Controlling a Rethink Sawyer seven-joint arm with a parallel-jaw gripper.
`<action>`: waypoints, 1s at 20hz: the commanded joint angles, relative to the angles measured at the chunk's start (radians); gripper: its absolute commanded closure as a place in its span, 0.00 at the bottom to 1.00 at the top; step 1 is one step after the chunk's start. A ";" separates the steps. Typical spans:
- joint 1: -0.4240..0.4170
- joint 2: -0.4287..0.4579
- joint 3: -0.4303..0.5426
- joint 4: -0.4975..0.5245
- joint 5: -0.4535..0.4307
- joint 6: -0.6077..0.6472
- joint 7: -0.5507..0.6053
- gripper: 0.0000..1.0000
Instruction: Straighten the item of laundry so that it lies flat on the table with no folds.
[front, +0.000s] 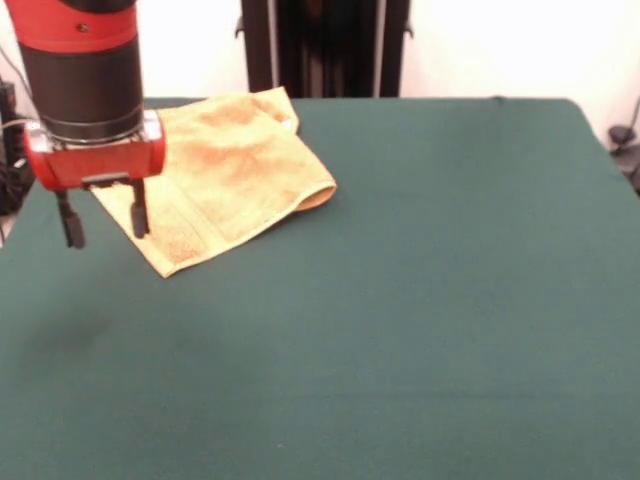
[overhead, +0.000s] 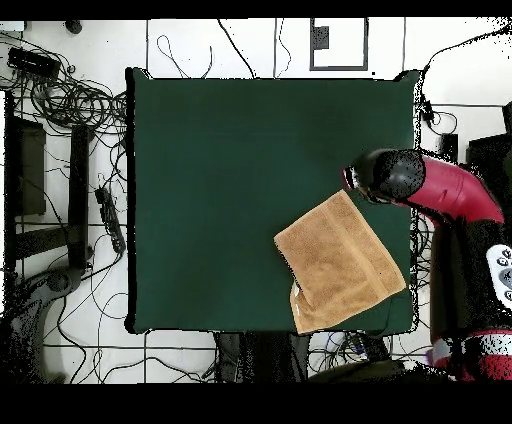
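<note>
The item of laundry, an orange-tan terry towel (front: 222, 172), lies on the dark green table (front: 420, 300) at its far left corner in the front view. It is folded over itself, with a rolled fold along its right edge. In the overhead view the towel (overhead: 338, 262) sits near the table's (overhead: 230, 180) lower right. My gripper (front: 103, 215) hangs open above the table just off the towel's near corner with nothing between its two black fingers (front: 138, 208). From above, the arm's head (overhead: 385, 176) covers the gripper, just off the towel's upper right corner.
Beyond the table edges the floor (overhead: 70, 110) holds cables and black gear at the overhead view's left. Black stand posts (front: 325, 45) rise behind the table's far edge in the front view.
</note>
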 joint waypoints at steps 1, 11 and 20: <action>-0.018 -0.010 0.121 0.080 -0.034 0.075 -0.129 0.00; -0.060 -0.023 0.132 0.149 -0.045 0.019 -0.076 0.00; -0.073 -0.043 0.112 0.246 -0.038 -0.057 0.028 0.00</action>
